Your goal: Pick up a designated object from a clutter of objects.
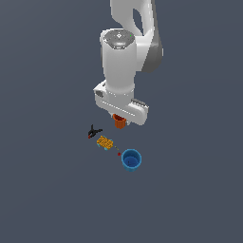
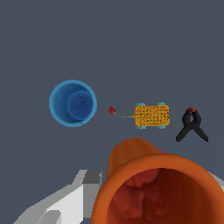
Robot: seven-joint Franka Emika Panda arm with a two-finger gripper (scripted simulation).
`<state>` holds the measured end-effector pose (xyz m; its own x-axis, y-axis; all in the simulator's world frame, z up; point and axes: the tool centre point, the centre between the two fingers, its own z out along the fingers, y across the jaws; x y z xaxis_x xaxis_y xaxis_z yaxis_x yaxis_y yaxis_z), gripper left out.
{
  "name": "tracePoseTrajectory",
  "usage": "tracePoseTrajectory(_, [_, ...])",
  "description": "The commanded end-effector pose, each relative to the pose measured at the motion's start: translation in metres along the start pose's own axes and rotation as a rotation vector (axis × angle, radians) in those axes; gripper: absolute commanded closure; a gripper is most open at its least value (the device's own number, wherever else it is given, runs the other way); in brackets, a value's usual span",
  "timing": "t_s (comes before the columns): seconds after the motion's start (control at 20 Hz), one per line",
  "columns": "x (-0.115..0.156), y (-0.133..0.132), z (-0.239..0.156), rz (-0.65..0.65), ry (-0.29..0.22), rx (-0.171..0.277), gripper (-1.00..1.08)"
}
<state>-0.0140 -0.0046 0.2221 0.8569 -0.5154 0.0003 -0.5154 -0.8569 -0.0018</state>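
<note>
The arm point(image 1: 124, 52) stands over the counter point(image 1: 42, 190) with its claw point(image 1: 120, 119) hanging above the clutter, and the orange cup point(image 1: 119, 122) sits right at the claw, partly hidden under the hand. In the wrist view the orange cup point(image 2: 157, 188) fills the near field, mouth toward the camera and close against a grey finger point(image 2: 65, 201). It appears clenched in the claw and raised off the counter, though the contact itself is hidden. The step in hand looks like the lift after the grasp; the next move calls for a steady rise without loosening the grip.

The blue cup point(image 1: 131, 159) stands upright on the counter, well apart from the orange one. The wrist view looks straight into the blue cup point(image 2: 72, 103), and it is empty. The orange cup holds nothing either. Between the blue cup and the clamp point(image 1: 94, 132) lies the yellow block point(image 1: 104, 142), with a tiny red bit point(image 1: 118, 154) just beside the blue cup.
</note>
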Motion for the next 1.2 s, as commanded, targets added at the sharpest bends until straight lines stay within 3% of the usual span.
tracePoseTrajectory(0.0, [0.010, 0.000, -0.024, 0.000, 0.000, 0.000, 1.08])
tracePoseTrajectory(0.65, [0.062, -0.001, -0.134, 0.000, 0.000, -0.001, 1.08])
tracePoseTrajectory(1.15, [0.090, -0.003, -0.189, 0.000, 0.000, -0.002, 1.08])
